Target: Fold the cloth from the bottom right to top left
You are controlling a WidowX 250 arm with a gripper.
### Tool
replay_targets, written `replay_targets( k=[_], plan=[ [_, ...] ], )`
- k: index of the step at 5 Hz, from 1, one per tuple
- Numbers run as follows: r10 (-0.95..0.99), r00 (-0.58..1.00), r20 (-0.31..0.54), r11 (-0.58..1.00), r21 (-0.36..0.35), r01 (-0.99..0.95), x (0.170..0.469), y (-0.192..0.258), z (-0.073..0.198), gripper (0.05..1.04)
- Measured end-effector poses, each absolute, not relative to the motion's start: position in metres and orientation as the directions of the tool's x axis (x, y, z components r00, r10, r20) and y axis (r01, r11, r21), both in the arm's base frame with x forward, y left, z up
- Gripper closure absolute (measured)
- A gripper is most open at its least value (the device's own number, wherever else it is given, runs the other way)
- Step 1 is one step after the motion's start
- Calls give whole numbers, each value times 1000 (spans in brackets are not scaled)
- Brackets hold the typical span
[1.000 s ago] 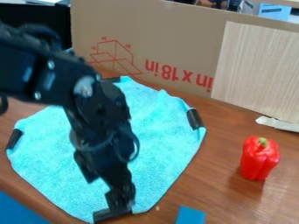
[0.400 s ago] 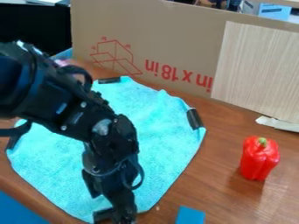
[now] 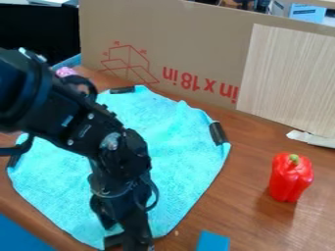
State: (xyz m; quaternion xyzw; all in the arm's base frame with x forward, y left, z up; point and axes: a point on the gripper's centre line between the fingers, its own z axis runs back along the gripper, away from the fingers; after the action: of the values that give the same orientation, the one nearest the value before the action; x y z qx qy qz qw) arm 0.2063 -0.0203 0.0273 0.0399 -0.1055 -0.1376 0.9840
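Note:
The gripper (image 3: 121,232) hangs over the near corner of the cloth, low in the camera view. Its two fingers stand apart, with a bit of turquoise showing between them. Flat on the table, the turquoise cloth (image 3: 186,157) has dark pieces at its corners, one (image 3: 218,133) on the right and another (image 3: 122,90) at the far side. The dark piece at the near corner is partly behind the fingers. Much of the cloth's left half is hidden by the arm. Whether the fingertips touch the cloth, I cannot tell.
A red toy pepper (image 3: 290,177) stands on the wooden table (image 3: 252,223) at the right. Near the bottom edge is a blue block (image 3: 213,241). A cardboard panel (image 3: 196,44) rises behind the cloth, and a blue surface (image 3: 23,233) shows at the lower left.
The arm has come down toward the bottom edge, its gripper now lower over the near corner. During the last moment it has shifted slightly left. The cloth lies as before.

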Motion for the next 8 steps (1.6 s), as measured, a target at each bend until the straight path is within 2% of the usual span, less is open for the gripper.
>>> replay_targets(
  k=[1,2,3,4,5,6,8],
  plan=[
    [-273,941,199,962,78,262,199,-25,32,721],
    [-296,930,218,955,49,293,189,-32,40,930],
    [-308,924,228,948,-9,318,179,-40,55,1022],
    [-292,929,225,948,-64,313,174,-43,70,1033],
    [-264,941,211,956,-73,285,180,-37,81,1033],
    [-186,967,174,979,-49,197,201,-12,97,1033],
    [-275,959,69,960,-33,277,239,30,111,1033]
  ],
)
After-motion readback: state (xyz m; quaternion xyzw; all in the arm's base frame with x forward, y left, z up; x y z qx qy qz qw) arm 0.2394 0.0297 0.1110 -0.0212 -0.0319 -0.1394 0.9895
